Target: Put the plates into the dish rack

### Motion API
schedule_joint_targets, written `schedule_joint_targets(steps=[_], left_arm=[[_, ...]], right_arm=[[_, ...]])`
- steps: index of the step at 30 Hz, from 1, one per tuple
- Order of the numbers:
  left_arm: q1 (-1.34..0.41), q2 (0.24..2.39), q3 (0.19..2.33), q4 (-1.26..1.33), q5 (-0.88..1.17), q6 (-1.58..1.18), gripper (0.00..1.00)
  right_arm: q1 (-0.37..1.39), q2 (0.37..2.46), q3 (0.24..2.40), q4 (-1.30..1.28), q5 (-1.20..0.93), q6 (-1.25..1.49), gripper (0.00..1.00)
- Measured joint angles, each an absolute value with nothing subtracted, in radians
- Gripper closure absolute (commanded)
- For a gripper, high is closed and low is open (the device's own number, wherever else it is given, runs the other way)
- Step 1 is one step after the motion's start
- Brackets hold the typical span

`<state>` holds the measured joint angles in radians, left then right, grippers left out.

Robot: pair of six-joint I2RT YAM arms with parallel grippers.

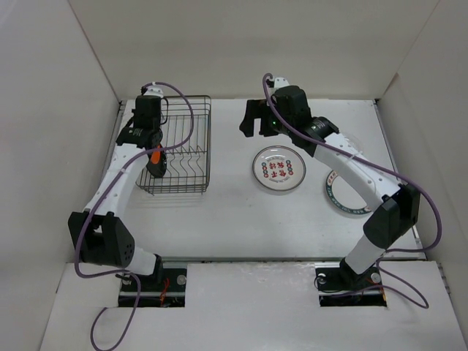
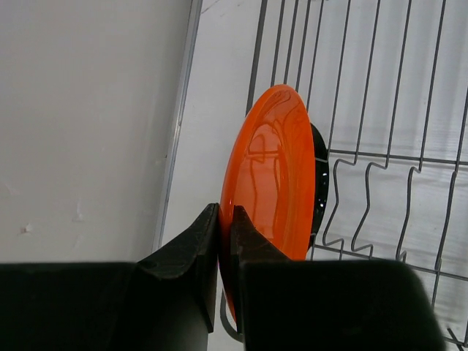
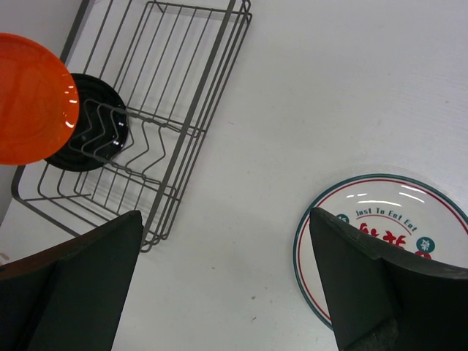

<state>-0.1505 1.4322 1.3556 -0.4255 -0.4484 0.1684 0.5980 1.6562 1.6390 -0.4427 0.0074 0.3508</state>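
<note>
Left pincer (image 2: 225,219) is clamped on the upper rim of the small orange plate (image 2: 274,168), which is held on edge, nearly upright, over the near left end of the dish rack (image 1: 191,124). The rack's long axis runs near to far on the bench (image 1: 219,219). The rack contains the small black plate (image 2: 319,183), standing on edge just behind the orange one; contact between the two cannot be told. Right pincer (image 3: 225,219) is spread wide with nothing in it, above bare bench between the rack and the white plate with red characters (image 1: 278,170), which lies flat, and the green-rimmed plate (image 1: 338,197) lies flat further right, partly under the arm.
</note>
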Motion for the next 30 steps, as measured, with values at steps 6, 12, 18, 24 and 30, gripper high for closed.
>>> schedule_joint_targets(steps=[6,12,18,24,30], left_arm=[[-0.151,1.450,1.353,-0.406,-0.434,0.176,1.00],[-0.151,1.452,1.324,-0.353,-0.436,0.176,1.00],[-0.151,1.481,1.269,-0.334,-0.437,0.181,1.00],[-0.151,1.493,1.251,-0.328,-0.415,0.183,0.75],[-0.151,1.493,1.250,-0.321,-0.389,0.181,0.60]], right_arm=[[0.598,1.656,1.639,-0.442,0.007,0.345,0.00],[0.598,1.651,1.633,-0.442,0.007,0.343,0.00],[0.598,1.642,1.620,-0.441,0.007,0.343,0.00],[0.598,1.641,1.620,-0.441,0.003,0.343,0.00],[0.593,1.640,1.592,-0.426,0.003,0.333,0.00]])
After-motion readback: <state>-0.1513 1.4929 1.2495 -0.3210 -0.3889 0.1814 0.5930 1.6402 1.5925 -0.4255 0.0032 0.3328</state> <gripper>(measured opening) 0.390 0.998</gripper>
